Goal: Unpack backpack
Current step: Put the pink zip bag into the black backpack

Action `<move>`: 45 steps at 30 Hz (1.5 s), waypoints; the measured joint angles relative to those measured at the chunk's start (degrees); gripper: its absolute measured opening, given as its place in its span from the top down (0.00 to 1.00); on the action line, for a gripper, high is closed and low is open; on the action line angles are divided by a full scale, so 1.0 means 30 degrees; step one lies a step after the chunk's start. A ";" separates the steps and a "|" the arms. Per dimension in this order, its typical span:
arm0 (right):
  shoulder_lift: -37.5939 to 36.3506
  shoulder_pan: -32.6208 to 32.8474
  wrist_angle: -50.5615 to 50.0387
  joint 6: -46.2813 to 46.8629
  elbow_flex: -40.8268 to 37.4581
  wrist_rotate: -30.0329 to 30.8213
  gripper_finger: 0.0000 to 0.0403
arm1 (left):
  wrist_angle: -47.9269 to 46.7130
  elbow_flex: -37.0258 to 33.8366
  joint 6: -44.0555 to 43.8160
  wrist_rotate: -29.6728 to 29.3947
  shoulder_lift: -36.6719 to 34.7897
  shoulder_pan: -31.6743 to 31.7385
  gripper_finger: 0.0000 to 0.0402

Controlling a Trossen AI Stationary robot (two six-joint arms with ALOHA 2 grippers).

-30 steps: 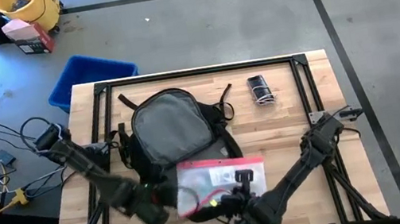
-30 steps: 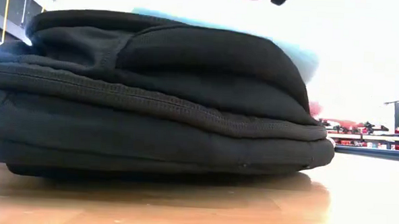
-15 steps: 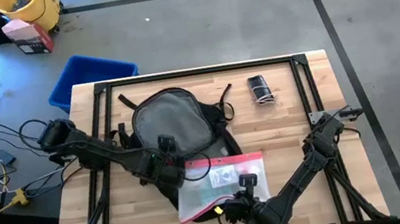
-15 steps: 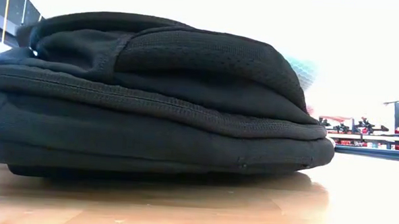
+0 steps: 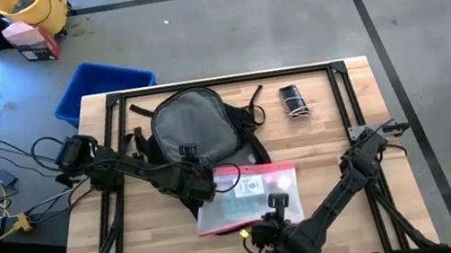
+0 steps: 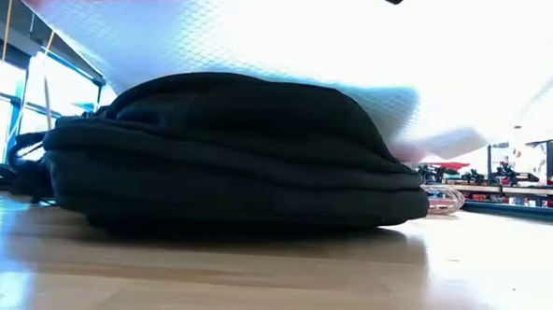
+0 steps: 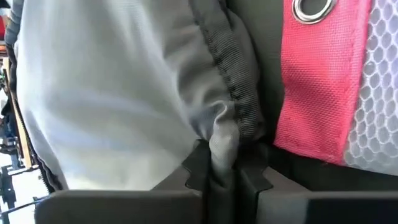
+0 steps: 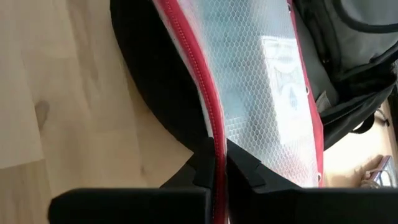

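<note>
The black backpack [image 5: 195, 131] lies flat on the table with its zipped compartment open, grey lining showing; the low view shows it as a dark mound [image 6: 239, 153]. My left gripper [image 5: 205, 180] is at its middle, shut on grey fabric. A clear pouch with pink edges [image 5: 250, 197] hangs slanted over the backpack's near end and fills the top of the low view [image 6: 263, 42]. My right gripper [image 5: 269, 219] is shut on the pouch's near edge. My left gripper pinches a small fold of the backpack's grey lining fabric [image 7: 224, 146] between its two fingers, right beside the black seam. It comes slanting down from the table's left. The backpack stays on the table. The pouch's pink edge [image 7: 317, 81] lies close by. My right gripper pinches the pouch's pink zip edge [image 8: 214, 134] between its two fingers, slanting down from the near side. The edge runs along the fingers. The pouch is raised and tilted, and its far part reaches over the backpack's near end.
A small dark item with a white cord [image 5: 294, 100] lies at the table's far right. A black frame [image 5: 218, 82] runs around the tabletop. A blue bin [image 5: 101, 87] stands on the floor beyond the far left corner. Bare wood shows near left and right.
My left gripper has swung from the near left up to the backpack's middle, sinking and tipping down, and now has its grey fabric. The backpack has slid a little toward the far edge. The pouch now hangs over the backpack in the low view.
</note>
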 joint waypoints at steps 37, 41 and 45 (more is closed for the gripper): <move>-0.0309 -0.3569 0.0298 0.3258 -0.4580 0.0791 1.00 | -0.6166 0.7966 -0.5088 0.2327 -0.0369 -0.2289 1.00; -0.0313 -0.3395 0.3178 0.2359 -0.4467 0.1135 1.00 | -0.5697 0.7952 -0.5377 0.2604 -0.0369 -0.2431 1.00; -0.0328 -0.3936 0.7505 0.0036 -0.4801 0.0693 1.00 | -0.4758 0.7944 -0.5688 0.3174 -0.0384 -0.2438 1.00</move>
